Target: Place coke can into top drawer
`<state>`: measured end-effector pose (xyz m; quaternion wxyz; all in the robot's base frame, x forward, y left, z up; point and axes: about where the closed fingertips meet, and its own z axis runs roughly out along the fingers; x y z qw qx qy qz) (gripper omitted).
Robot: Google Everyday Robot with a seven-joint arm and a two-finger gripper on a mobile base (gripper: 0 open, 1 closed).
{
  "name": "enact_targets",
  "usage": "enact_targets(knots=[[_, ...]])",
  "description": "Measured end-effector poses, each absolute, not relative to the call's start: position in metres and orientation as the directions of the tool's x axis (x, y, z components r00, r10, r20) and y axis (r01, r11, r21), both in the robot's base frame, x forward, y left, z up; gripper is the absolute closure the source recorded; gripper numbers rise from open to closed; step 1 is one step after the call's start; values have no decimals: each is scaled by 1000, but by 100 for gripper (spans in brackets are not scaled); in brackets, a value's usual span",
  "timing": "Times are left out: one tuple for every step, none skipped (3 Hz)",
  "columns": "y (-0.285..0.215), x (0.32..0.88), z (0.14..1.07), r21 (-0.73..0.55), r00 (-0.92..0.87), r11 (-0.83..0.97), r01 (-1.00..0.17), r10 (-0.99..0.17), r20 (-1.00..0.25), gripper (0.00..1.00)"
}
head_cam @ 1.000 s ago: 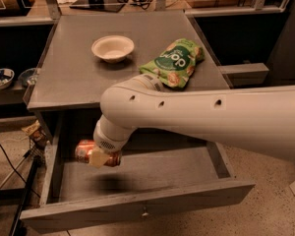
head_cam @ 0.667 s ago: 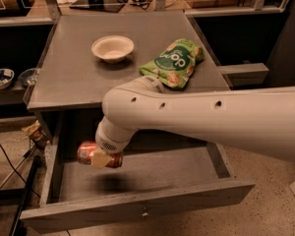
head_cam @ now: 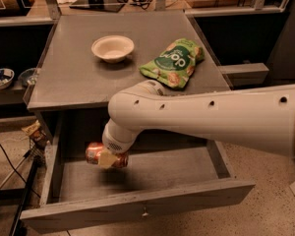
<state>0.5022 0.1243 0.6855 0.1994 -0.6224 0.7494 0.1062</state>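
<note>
- You have one hand in view, on the end of one white arm. It sits over the left half of the open top drawer.
- The hand is clamped on one coke can, and a pale finger crosses the can's front.
- The can lies on its side inside the drawer's outline. It looks clear of the drawer floor, with a shadow under it.
- There is one drawer, pulled out, with one small metal knob mid-front.
- The grey surface carries two items, apart from each other: one white bowl and one green snack bag. The bag is just behind the arm.
- On the lower shelf at far left you have two dishes: one blue-patterned dish and one darker dish beside it.
</note>
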Motion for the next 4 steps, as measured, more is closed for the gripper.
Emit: enact_targets(knots=[[124,502,686,-89,-146,203,-975,-891,-431,100],[122,509,676,-108,-142,205,-973,-895,-423,100],[115,514,657,-110,-163,226,-968,-897,-412,100],[107,510,634,-84,-202,256,-963,-892,-404,100]])
